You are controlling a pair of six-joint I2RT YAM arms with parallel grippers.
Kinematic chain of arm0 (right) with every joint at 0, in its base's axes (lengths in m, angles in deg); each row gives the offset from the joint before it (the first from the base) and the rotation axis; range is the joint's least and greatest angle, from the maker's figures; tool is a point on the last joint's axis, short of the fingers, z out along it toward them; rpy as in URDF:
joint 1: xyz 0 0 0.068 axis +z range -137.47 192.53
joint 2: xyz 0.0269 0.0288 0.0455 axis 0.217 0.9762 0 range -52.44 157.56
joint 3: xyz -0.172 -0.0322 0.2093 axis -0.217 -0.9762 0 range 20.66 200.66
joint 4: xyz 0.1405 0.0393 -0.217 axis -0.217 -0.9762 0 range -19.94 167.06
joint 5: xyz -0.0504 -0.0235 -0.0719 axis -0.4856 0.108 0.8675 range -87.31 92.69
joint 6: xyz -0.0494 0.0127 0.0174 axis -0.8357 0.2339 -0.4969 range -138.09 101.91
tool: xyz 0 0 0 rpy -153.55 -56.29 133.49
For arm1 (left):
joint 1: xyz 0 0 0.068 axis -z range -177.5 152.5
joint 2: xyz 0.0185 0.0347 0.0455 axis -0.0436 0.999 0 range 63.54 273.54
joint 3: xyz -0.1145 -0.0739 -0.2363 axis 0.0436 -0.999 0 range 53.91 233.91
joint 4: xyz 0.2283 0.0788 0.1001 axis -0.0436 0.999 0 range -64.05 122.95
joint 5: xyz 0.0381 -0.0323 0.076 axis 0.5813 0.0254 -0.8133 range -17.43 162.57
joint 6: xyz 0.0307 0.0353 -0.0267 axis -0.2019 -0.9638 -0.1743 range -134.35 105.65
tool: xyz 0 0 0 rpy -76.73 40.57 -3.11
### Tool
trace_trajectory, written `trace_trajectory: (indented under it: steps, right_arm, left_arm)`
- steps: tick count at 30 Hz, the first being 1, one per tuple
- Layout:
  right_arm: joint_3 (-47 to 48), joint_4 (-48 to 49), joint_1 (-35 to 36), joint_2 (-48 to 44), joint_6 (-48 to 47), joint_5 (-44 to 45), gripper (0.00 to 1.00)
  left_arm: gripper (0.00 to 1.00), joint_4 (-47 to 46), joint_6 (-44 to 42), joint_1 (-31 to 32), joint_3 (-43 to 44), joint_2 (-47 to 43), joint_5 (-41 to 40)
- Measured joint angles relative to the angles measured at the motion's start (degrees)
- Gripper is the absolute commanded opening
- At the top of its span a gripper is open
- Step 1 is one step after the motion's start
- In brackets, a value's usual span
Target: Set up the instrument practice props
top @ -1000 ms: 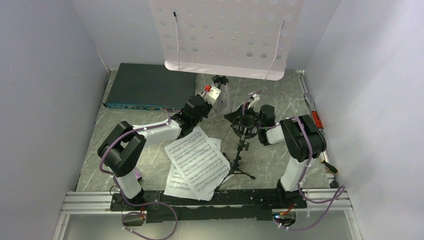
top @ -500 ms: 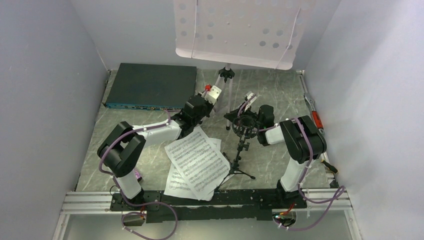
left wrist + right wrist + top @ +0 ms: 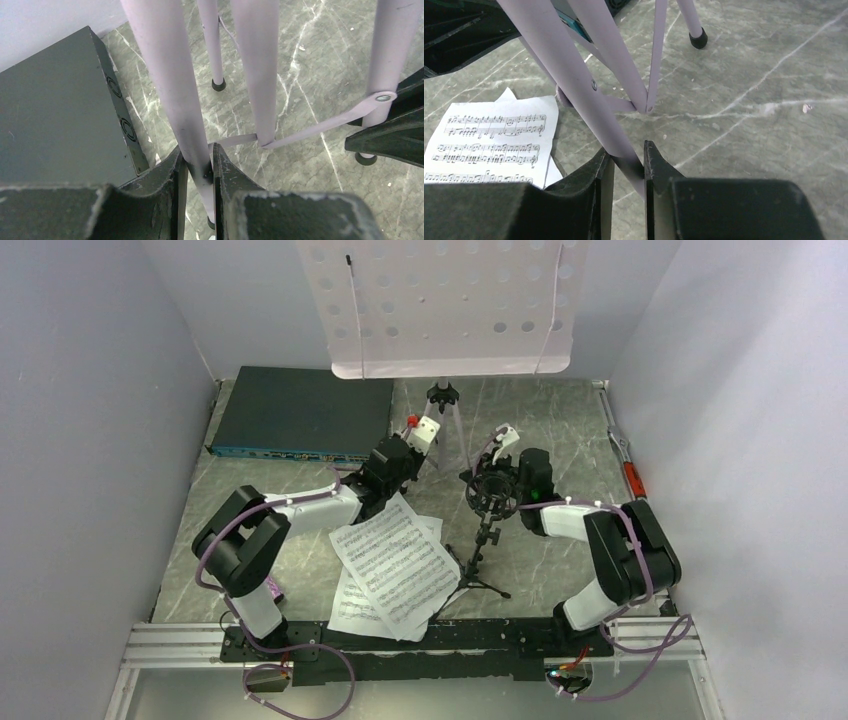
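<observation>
Top external: stand (image 3: 450, 310) near back wall (image 3: 250, 300)

lilac music stand (image 3: 450, 305): upright, table's (image 3: 560, 430) far edge-ish | sheet-music pages (image 3: 395, 565): flat, overlapping, near edge | black mic stand (image 3: 487, 530): upright, just beside them

The music stand (image 3: 450, 310) fills the far middle of the bench (image 3: 570, 425), and its spread legs bar the way there. The left gripper (image 3: 199, 170) and the right gripper (image 3: 626, 170) each clamp one leg, so both arms close the middle. A flat dark box (image 3: 300, 410) takes the far left corner. The mic stand (image 3: 485, 540) rises centrally, just beside the sheet-music pages (image 3: 395, 565). Room is open toward the far right corner, up to the red-handled tool (image 3: 630, 475) along the right edge.
</observation>
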Motion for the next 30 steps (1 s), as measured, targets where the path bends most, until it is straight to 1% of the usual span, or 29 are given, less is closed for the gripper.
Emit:
trace_trajectory:
  steps: [5, 14, 23, 30]
  right_arm:
    - [-0.9, -4.2, 0.1, -3.3, 0.0, 3.1, 0.0]
    - [-4.3, -8.3, 0.2, -8.5, 0.7, 8.6, 0.0]
    - [-8.3, -13.4, 0.1, -16.0, 2.5, 14.4, 0.0]
    - [-9.8, -18.5, -0.1, -21.0, 4.4, 16.1, 0.0]
  left_arm:
    - [0.03, 0.4, 0.3, 0.2, 0.0, 0.0, -0.8]
    - [0.03, 2.8, 0.3, 1.1, 0.1, -0.7, -1.1]
    - [0.03, 3.4, 0.6, 1.2, 0.1, -0.7, 1.0]
    - [0.03, 4.6, 1.4, 1.3, 0.6, -0.6, 2.5]
